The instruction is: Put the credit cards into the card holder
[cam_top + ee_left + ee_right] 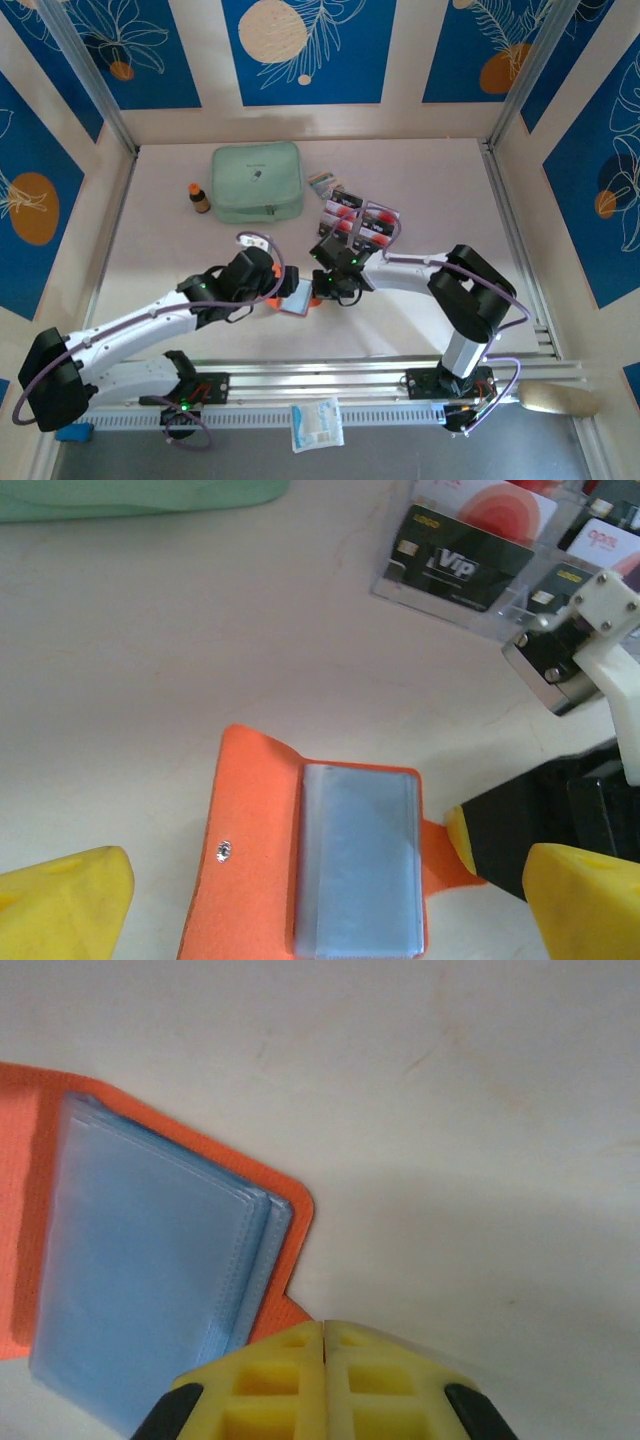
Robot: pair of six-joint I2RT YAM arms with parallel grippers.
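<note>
2 yellow fingers of the left pincer (pixel 322 908) stand wide apart, 1 at the lower left and 1 at the lower right of the left wrist view. They hold nothing, and the card holder (pixel 258 860) lies open between them on the worktop (pixel 150 660). The right pincer (pixel 325 1360) has its tips pressed together at the bottom centre of its own view. The holder's thin orange tab (pixel 437 842) runs into them, so we judge it nipped there.

We see 3 risks. The tab is narrow and thin, so a sideways tug could pull it free and let the holder slide. The sleeves are a loose, floppy stack, so a card pushed in at an angle could slip between 2 sleeves instead of into 1. Both arms also crowd the same spot, so a reach by the left arm for the cards could knock the right arm.

The holder is orange-red with a matte, woven look. It has a metal snap stud on its left flap and greyish-blue clear sleeves that look empty. The credit cards (pixel 462 562) sit at the upper right of the left wrist view, near the holder but apart from it.
</note>
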